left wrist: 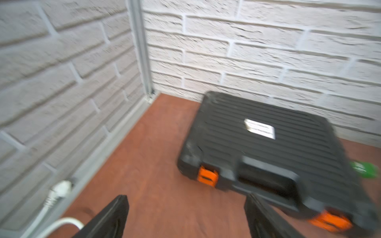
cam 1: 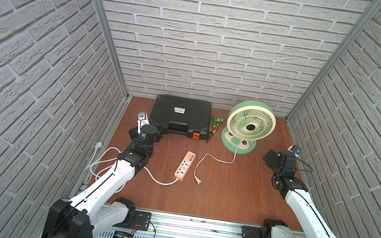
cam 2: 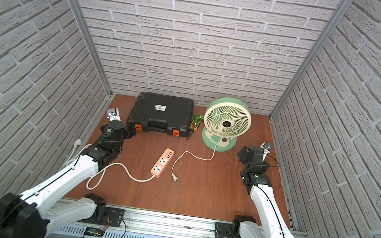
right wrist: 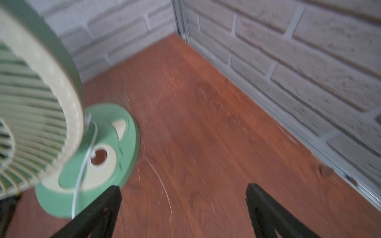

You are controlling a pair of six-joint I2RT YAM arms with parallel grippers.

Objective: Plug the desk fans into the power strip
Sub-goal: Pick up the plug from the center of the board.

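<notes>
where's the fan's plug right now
In a top view the fan's plug lies loose on the wooden floor, just right of the cabled end of the power strip, with its thin cord looping back to the desk fan.

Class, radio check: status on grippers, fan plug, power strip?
Left gripper, right gripper open, empty. Desk fan plug unplugged, lying beside power strip. Toolcase behind, not blocking.

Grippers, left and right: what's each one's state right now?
Left gripper: open, holding nothing.
Right gripper: open, holding nothing.
</notes>
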